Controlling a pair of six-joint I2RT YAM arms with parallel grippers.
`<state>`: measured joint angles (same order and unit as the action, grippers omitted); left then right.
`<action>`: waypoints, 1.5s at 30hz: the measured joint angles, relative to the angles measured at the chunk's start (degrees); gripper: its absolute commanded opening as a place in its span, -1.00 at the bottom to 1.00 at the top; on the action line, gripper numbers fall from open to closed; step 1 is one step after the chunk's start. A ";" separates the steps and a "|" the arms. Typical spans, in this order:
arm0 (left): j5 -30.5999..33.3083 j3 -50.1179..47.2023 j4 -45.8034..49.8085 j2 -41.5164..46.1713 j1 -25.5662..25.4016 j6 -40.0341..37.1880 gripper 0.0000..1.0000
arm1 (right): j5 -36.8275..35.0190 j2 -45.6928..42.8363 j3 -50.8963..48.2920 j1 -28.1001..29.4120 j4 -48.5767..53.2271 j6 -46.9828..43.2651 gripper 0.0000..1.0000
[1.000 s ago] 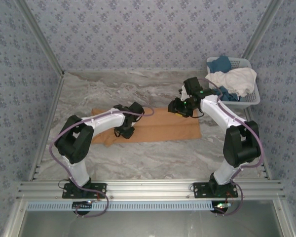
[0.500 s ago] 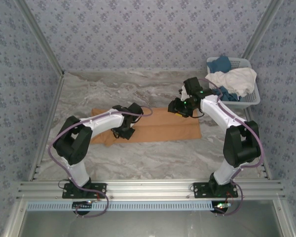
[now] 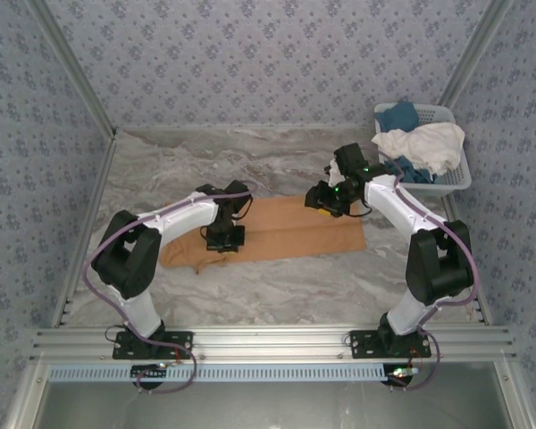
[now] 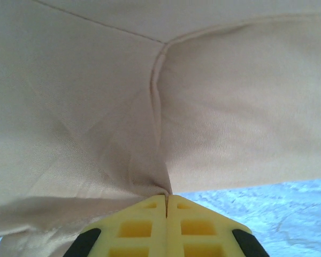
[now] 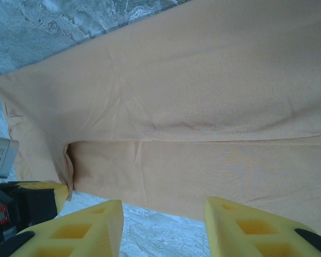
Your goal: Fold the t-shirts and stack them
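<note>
An orange-tan t-shirt [image 3: 295,231] lies folded into a long strip on the marble table. My left gripper [image 3: 224,239] is down on its left part. In the left wrist view the left gripper [image 4: 166,197] is shut on a pinched fold of the tan cloth [image 4: 96,107] beside a seam. My right gripper [image 3: 320,201] hangs over the shirt's far right part. Seen from the right wrist, the right gripper [image 5: 163,206] is open above the shirt's edge [image 5: 203,107], with nothing between its fingers. More t-shirts, a white one [image 3: 424,143] and a blue one [image 3: 397,116], lie in the basket.
A white lattice basket [image 3: 456,181] stands at the back right corner, close behind the right arm. Patterned walls close in the table on three sides. Bare marble [image 3: 277,286] lies between the shirt and the arm bases.
My left gripper has shut on the shirt's cloth, and its wrist has turned. The right gripper has barely moved and stays open.
</note>
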<state>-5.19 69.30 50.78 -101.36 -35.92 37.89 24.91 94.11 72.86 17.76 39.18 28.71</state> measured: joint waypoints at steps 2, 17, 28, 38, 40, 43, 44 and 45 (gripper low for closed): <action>-2.25 -0.04 -0.96 -0.35 1.22 3.10 -0.47 | 0.00 0.00 -0.13 0.00 0.00 0.00 -0.08; -17.51 -10.62 -9.03 13.42 23.98 11.85 -0.55 | 0.66 -1.27 -0.98 1.33 -1.92 -0.13 -0.08; -14.93 -10.49 -9.44 9.03 40.22 -1.73 -0.57 | 3.23 -1.18 -0.94 5.05 -6.64 0.00 -0.08; -14.97 -12.68 -12.39 6.73 40.15 -5.55 -0.56 | 3.69 -0.94 -0.94 5.07 -6.64 0.02 -0.07; -14.95 -13.18 -12.76 6.62 40.15 -5.86 -0.56 | 3.91 -0.85 -0.94 5.16 -6.67 0.02 -0.07; -14.93 -13.62 -13.49 6.32 40.15 -6.25 -0.56 | 4.31 -0.59 -0.92 5.29 -6.64 0.02 -0.07; -14.95 -13.73 -13.55 6.29 40.11 -6.43 -0.56 | 4.35 -0.50 -0.92 5.38 -6.64 0.02 -0.07; -14.95 -13.84 -13.62 6.29 40.02 -6.43 -0.56 | 4.39 -0.44 -0.92 5.42 -6.67 0.02 -0.07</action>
<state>-20.14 55.46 37.17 -95.07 4.10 31.46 29.30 93.67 71.94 23.18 32.51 28.73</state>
